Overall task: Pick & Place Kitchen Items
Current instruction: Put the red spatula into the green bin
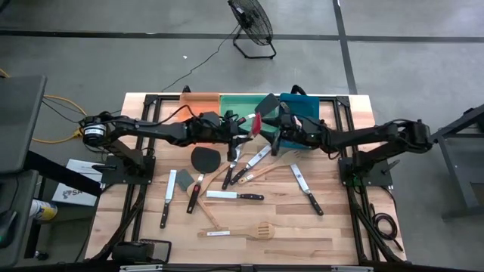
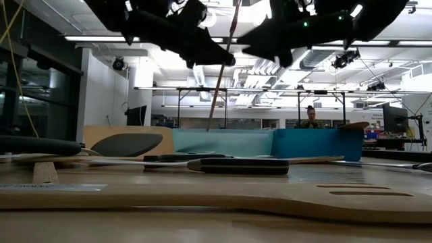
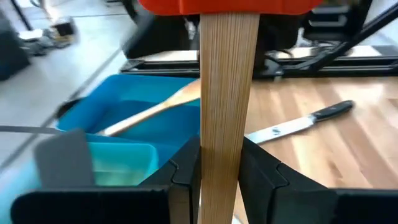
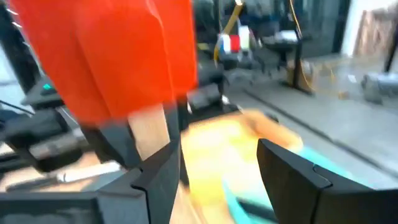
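Observation:
My left gripper is shut on a red spatula with a pale wooden handle, held in the air over the table's far middle. The red head is on top, and the handle hangs down in the low view. My right gripper is open right beside the red head. Its two fingers stand apart, and I cannot tell whether they touch the head. Other knives, spatulas and wooden utensils lie on the table. My left gripper pinches the spatula's wooden handle between its two fingers, a short way below the red head. The fingers come about level from the table's left and lie across the handle. The spatula stands nearly upright, head up, lifted clear, with its free end hanging below the fingers.
Orange, green and blue trays stand side by side at the far edge, and a wooden spoon lies in the blue tray. A black spatula, knives and a wooden slotted turner lie on the table.

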